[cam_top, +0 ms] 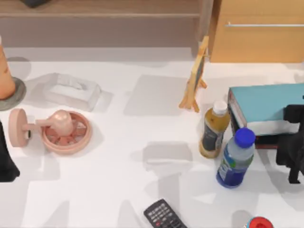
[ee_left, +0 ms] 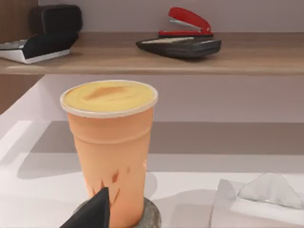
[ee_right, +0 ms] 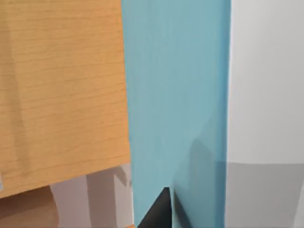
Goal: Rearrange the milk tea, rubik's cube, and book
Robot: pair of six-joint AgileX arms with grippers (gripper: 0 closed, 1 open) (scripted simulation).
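Working now: our right pincer (cam_top: 295, 142) sits over the near edge of the book (cam_top: 266, 107) at the tabletop's right side; we cannot tell whether it is wide or narrow.
Book: teal cover, white page edges, lying flat on something dark red, just beside the wooden cabinet (cam_top: 256, 31); the right wrist view shows the teal cover (ee_right: 175, 109) close up.
Milk tea: orange cup, creamy yellow top, upright on a grey round base at the tabletop's far left.
Left arm: parked at the tabletop's left edge (cam_top: 7, 156); we cannot tell that pincer's state.
Progress: we judge the book is the step in hand, not yet lifted; the milk tea looks untouched.
Tabletop: white (cam_top: 142, 137), also carrying a remote (cam_top: 164, 216), tissue box (cam_top: 71, 90), small easel (cam_top: 194, 80) and two bottles (ee_left: 111, 152).
Room: wooden shelf (ee_left: 190, 59) behind, holding a red stapler (ee_left: 187, 21).
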